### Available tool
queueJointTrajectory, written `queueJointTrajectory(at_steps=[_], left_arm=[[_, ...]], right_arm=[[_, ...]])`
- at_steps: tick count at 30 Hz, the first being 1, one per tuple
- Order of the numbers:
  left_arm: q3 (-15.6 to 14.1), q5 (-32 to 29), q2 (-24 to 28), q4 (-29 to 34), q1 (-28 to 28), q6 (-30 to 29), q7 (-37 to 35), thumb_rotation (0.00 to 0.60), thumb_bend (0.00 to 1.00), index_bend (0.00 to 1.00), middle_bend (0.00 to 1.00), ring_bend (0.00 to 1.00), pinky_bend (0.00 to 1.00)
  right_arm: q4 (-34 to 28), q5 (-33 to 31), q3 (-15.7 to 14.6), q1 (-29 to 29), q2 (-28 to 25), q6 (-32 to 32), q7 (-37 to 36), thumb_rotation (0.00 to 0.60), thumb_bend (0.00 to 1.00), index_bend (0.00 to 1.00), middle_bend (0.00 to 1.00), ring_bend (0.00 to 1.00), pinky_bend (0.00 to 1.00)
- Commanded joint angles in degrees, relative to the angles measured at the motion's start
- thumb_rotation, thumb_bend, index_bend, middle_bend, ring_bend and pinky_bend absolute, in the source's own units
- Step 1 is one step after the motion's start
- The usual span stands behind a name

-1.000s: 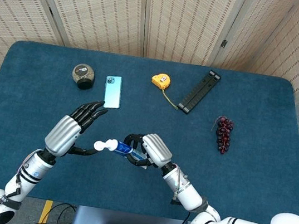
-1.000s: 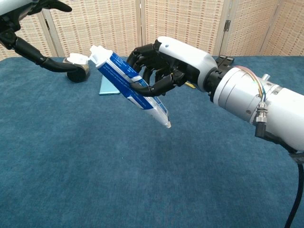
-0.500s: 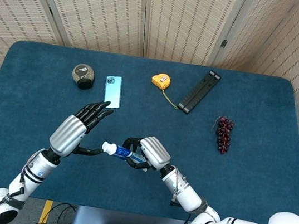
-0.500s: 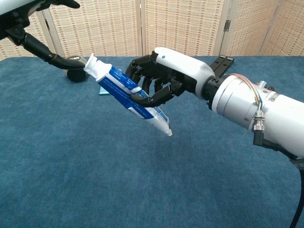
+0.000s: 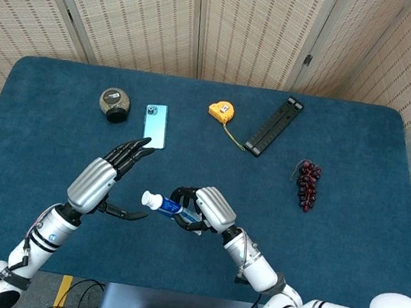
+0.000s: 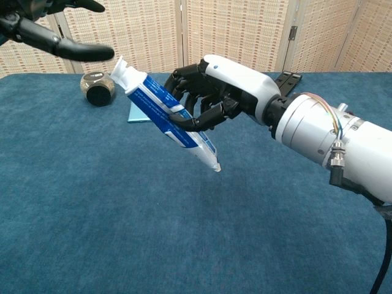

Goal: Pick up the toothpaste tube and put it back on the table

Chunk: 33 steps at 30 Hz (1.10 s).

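Observation:
My right hand [image 5: 201, 208] [image 6: 211, 95] grips the blue and white toothpaste tube [image 5: 168, 206] [image 6: 164, 113] around its middle, above the blue table [image 5: 349, 230]. The tube is tilted, its white cap [image 5: 149, 199] [image 6: 123, 70] up and toward my left hand, its crimped end pointing down at the cloth. My left hand [image 5: 101, 178] [image 6: 55, 37] hovers to the left of the cap with its fingers spread, apart from the tube and holding nothing.
At the back of the table lie a round dark speaker [image 5: 115, 104] [image 6: 97, 89], a teal phone [image 5: 155, 126], a yellow tape measure [image 5: 222, 111] and a black bar [image 5: 275, 125]. A bunch of dark grapes [image 5: 308, 183] sits on the right. Folding screens stand behind.
My right hand has kept the tube about where it was. My left hand has drawn up and away from the cap, which it was close to before.

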<state>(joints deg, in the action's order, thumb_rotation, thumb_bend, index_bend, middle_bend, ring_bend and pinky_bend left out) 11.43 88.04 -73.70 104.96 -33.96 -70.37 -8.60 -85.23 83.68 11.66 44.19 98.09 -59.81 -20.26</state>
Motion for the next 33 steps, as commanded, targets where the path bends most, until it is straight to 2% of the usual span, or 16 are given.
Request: queueJointTrajectory(at_steps=[1,18,33], left_arm=[[-0.5,0.3,1.6,0.8,-0.2,1.1,-5.1,0.012,0.02,0.01,0.0,0.01,0.14],[-1.1,1.1,-2.5,-1.1,-2.0,1.4,-0.2,0.0,0.0,0.01,0.0,0.0,0.13],[-1.9,-1.5,-0.5,-0.3,-3.9,6.1,5.1,0.0,0.0,0.0,0.0,0.0,0.13]], right_arm=[[-0.6,0.2,0.2,0.4,0.3,0.2,0.0,0.6,0.71,0.71,0.72,0.65,0.68],[-2.6,-3.1,3.2,3.8,4.3,2.8,3.9,0.6,0.71,0.72,0.72,0.65,0.68],[-2.7,-4.9,3.8,4.7,5.9,3.3,5.3,0.6,0.71,0.74,0.74,0.66,0.68]])
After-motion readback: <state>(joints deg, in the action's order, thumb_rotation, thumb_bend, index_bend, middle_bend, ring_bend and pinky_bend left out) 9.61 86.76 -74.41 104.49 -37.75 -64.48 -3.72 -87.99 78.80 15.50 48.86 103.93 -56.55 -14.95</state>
